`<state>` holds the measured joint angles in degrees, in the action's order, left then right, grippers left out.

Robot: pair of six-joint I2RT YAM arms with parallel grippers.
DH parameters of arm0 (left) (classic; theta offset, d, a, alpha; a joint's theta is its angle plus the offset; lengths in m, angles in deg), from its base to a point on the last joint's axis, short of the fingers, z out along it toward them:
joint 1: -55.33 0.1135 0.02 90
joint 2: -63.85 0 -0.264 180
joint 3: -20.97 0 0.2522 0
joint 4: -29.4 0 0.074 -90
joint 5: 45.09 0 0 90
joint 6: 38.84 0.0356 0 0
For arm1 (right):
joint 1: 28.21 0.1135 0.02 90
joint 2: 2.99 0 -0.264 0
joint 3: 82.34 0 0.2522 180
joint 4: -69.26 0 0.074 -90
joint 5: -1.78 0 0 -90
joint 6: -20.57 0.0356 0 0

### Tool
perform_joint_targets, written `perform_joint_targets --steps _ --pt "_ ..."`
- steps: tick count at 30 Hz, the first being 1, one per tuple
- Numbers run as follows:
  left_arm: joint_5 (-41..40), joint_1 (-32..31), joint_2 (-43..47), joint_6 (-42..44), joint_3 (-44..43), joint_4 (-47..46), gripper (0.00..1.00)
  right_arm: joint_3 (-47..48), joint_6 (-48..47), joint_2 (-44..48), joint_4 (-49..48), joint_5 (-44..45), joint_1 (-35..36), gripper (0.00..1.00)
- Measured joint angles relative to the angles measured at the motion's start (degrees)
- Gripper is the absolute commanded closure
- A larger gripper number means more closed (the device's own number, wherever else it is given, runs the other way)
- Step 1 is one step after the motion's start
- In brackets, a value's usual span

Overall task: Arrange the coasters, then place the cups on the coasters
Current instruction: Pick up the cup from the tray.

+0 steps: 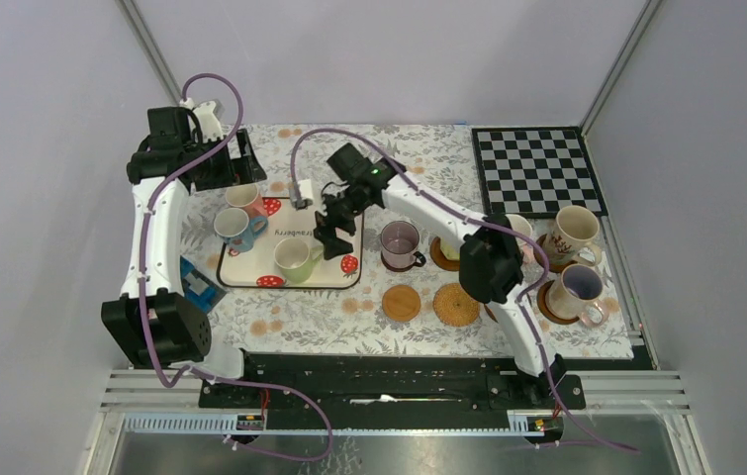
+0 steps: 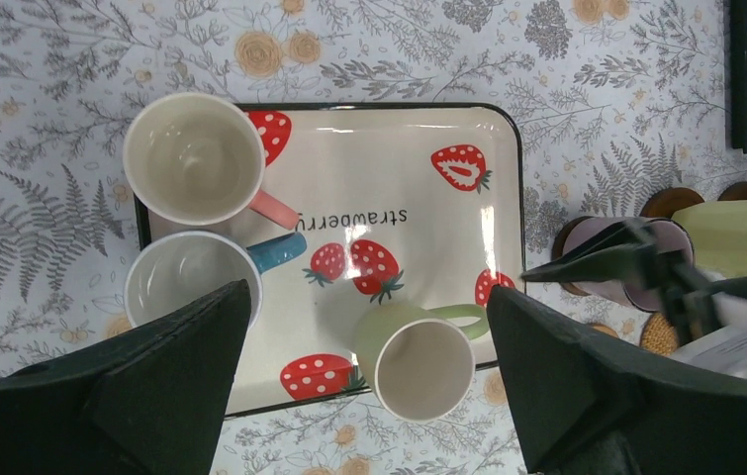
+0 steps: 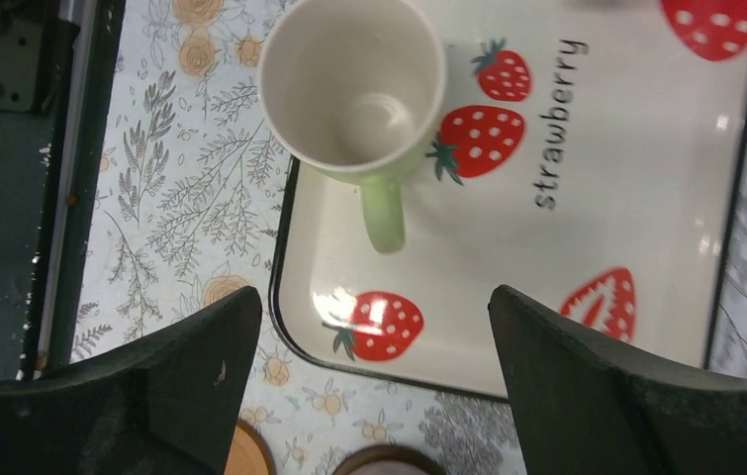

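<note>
A cream rectangular tray printed with red strawberries (image 1: 250,267) lies on the floral-patterned worktop (image 1: 349,312). It carries three of the cups, all upright: a cream ceramic mug with a pink handle (image 1: 243,197) at the tray's far left corner, a white mug with a blue handle (image 1: 233,229) just nearer along the same left edge, and a pale green mug (image 1: 295,259) at the tray's near edge. The right pincer (image 3: 371,297) hangs over the tray's right half with its jaws spread wide and nothing between them. In the right wrist view the green mug sits ahead of the fingers, its handle pointing toward the gap. The left pincer (image 2: 367,292) hangs above the tray's far left corner, also wide open and empty. Just right of the tray stands a purple mug (image 1: 401,244). Off the tray's near right corner, a bare light tan round coaster (image 1: 401,303) and a woven round coaster (image 1: 456,305) lie side by side. Well to the right of the tray are a tall patterned cream mug (image 1: 572,233) and a white mug with a purple inside (image 1: 579,287), the latter resting on a dark brown round coaster (image 1: 547,307).
</note>
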<state>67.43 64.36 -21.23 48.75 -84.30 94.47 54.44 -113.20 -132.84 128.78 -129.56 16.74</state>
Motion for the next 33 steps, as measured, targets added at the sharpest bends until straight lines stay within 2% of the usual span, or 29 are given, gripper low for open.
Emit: perform_joint_targets --steps 7,16,25,29,31,33 --pt "0.66 1.03 0.42 -1.22 1.68 0.07 0.01 2.51 -4.70 -5.11 -0.28 3.08 4.76 0.15" --pt "1.14 2.60 1.14 -2.29 2.14 0.02 0.01 1.68 -8.98 -7.19 -3.34 7.65 7.34 0.38" --pt "1.77 3.43 1.49 -3.06 3.56 -0.07 0.01 -4.68 -9.60 -7.19 -9.38 10.45 7.58 0.52" --pt "2.01 3.56 1.49 -3.48 3.87 -0.33 0.01 -8.92 -9.42 -7.15 -12.26 11.67 7.54 0.61" --pt "2.25 3.63 1.49 -3.52 3.89 -0.44 0.01 -11.15 -8.87 -6.80 -14.14 12.00 7.54 0.62" --pt "2.47 3.67 1.49 -3.61 3.89 -0.44 0.01 -12.96 -7.85 -5.75 -15.87 12.02 7.58 0.51"
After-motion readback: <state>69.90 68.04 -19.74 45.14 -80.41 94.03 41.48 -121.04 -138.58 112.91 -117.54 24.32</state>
